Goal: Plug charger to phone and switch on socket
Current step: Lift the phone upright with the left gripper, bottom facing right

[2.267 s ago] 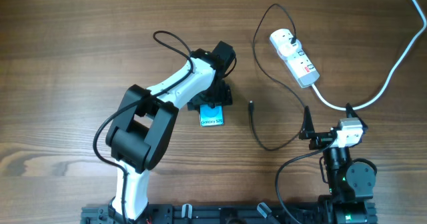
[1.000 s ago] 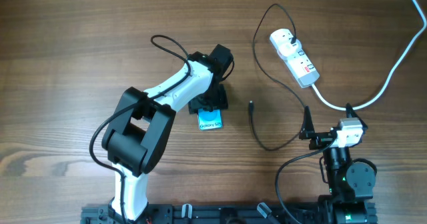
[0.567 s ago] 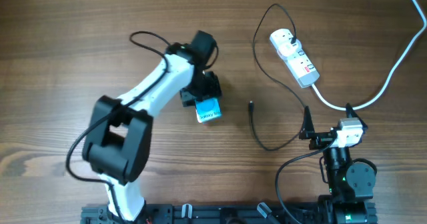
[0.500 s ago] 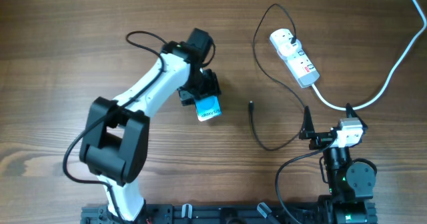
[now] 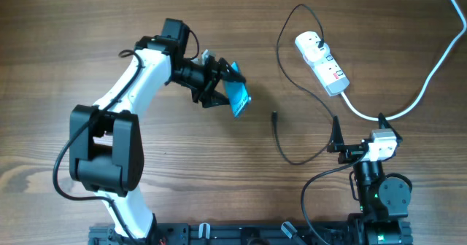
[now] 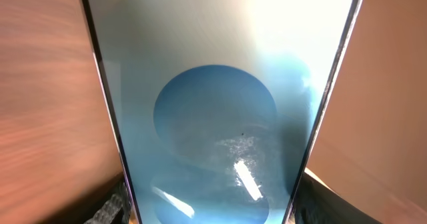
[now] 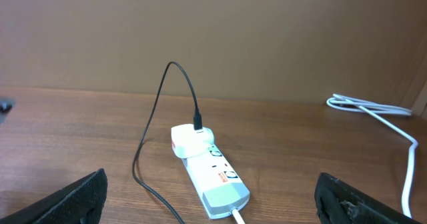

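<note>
My left gripper (image 5: 221, 84) is shut on the phone (image 5: 238, 98) and holds it tilted above the table, left of centre. In the left wrist view the phone's blue screen (image 6: 220, 117) fills the frame between my fingers. The charger, a thin black cable (image 5: 280, 55), runs from a white plug in the socket (image 5: 322, 61), a white power strip at the back right. The cable's connector tip (image 5: 274, 116) lies free on the table, right of the phone. My right gripper (image 5: 339, 137) is open and empty at the front right. It faces the socket (image 7: 210, 174) and the cable (image 7: 150, 117).
The socket's thick white cord (image 5: 430, 77) curves from the strip's near end to the table's back right corner, and it also shows in the right wrist view (image 7: 373, 111). The charger cable loops on the wood (image 5: 295, 160) just left of my right gripper.
My left arm has moved up, lifting the phone off the table and tilting it. The right arm, cable and socket have not moved.
</note>
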Controlling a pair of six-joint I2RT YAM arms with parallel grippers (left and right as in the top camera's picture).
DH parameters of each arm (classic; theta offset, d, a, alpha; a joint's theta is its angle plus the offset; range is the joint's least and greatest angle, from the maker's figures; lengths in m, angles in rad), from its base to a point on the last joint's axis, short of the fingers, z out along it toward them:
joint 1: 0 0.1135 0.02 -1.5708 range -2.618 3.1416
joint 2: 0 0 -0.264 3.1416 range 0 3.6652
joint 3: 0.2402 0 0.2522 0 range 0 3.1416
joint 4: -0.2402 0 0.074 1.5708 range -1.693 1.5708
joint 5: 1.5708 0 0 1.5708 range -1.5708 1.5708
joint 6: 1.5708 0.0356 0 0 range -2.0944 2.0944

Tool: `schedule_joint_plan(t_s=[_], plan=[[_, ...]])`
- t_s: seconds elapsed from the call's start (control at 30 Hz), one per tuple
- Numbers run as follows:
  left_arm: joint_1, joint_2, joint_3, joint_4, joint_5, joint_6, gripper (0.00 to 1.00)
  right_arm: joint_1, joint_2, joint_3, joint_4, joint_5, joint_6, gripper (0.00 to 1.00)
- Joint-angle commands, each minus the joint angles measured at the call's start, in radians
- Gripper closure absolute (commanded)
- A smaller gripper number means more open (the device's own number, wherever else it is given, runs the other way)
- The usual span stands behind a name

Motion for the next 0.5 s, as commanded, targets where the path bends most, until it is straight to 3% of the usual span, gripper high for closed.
schedule_joint_plan(t_s=[0.0, 0.23, 0.37, 0.47], plan=[[0.024, -0.032, 0.020, 0.034, 0.325, 0.012, 0.31, -0.005, -0.004, -0.001, 0.003, -0.013, -0.005, 0.00], [0.055, -0.032, 0.020, 0.079, 0.488, 0.010, 0.31, -0.005, -0.004, -0.001, 0.046, -0.055, 0.032, 0.00], [0.091, -0.032, 0.020, 0.080, 0.488, -0.084, 0.31, -0.005, -0.004, -0.001, 0.077, -0.274, 0.338, 0.00], [0.125, -0.032, 0.020, 0.086, 0.488, -0.160, 0.31, -0.005, -0.004, -0.001, 0.127, -0.303, 0.776, 0.00]])
